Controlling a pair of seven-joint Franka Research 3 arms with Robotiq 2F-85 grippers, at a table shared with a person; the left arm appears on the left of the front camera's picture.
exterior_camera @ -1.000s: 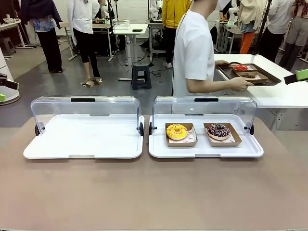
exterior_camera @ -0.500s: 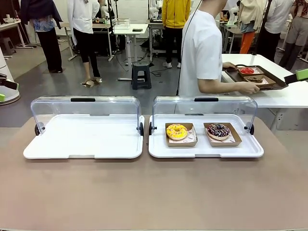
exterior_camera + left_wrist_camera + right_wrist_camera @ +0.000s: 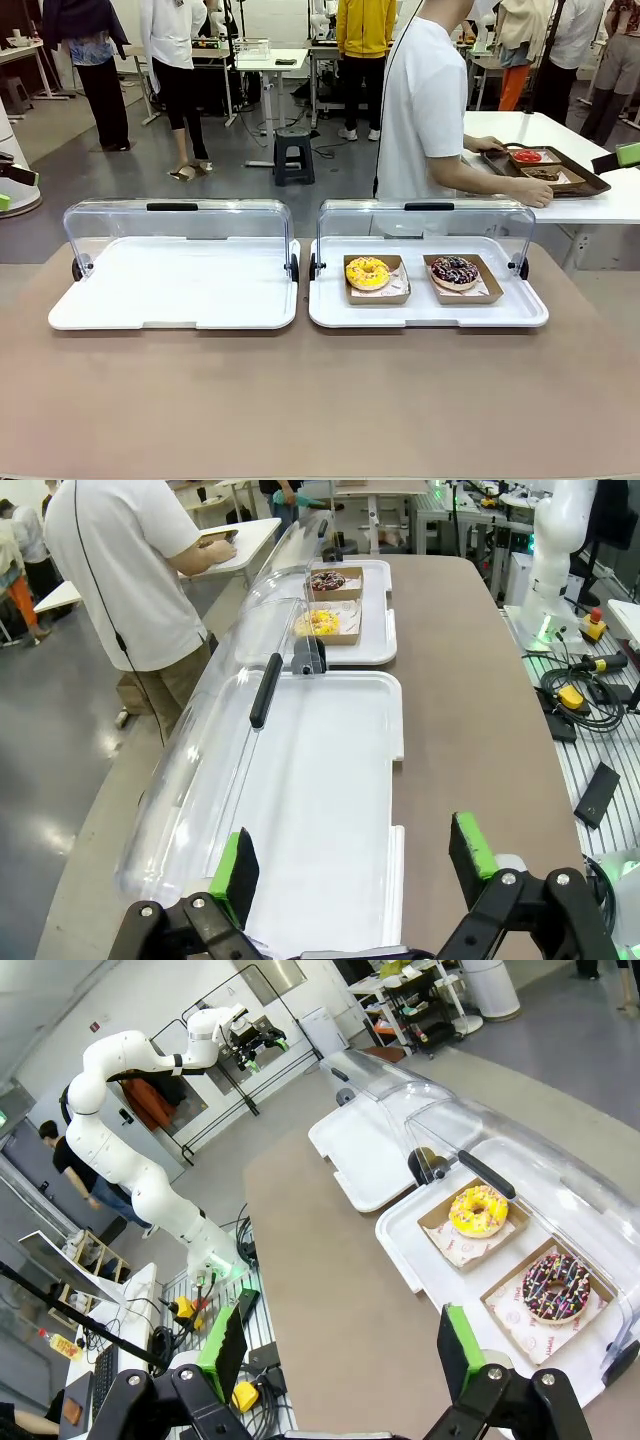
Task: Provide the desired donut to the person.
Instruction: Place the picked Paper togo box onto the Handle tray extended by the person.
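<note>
Two donuts lie in paper boats on the right white tray (image 3: 330, 310): a yellow donut (image 3: 367, 273) (image 3: 478, 1210) (image 3: 318, 623) and a chocolate sprinkled donut (image 3: 454, 271) (image 3: 556, 1287) (image 3: 327, 580). The tray's clear lid (image 3: 425, 225) is swung back. The person (image 3: 425, 100) (image 3: 130, 570) stands behind it, turned toward a side table. My left gripper (image 3: 352, 865) hangs open above the near end of the empty left tray (image 3: 330, 780). Off to the tray's right side, my right gripper (image 3: 342, 1345) is open and high above the table's edge. One of its green pads (image 3: 627, 154) shows at the right edge of the front view.
The person's hands hold a brown tray (image 3: 590, 183) with more donuts on the white side table (image 3: 600, 208). The left tray's lid (image 3: 175, 225) is open too. Brown tabletop (image 3: 320, 400) stretches in front of both trays. Bystanders stand farther back.
The person has stepped to the right and slid the brown tray rightward along the side table. Neither arm has moved.
</note>
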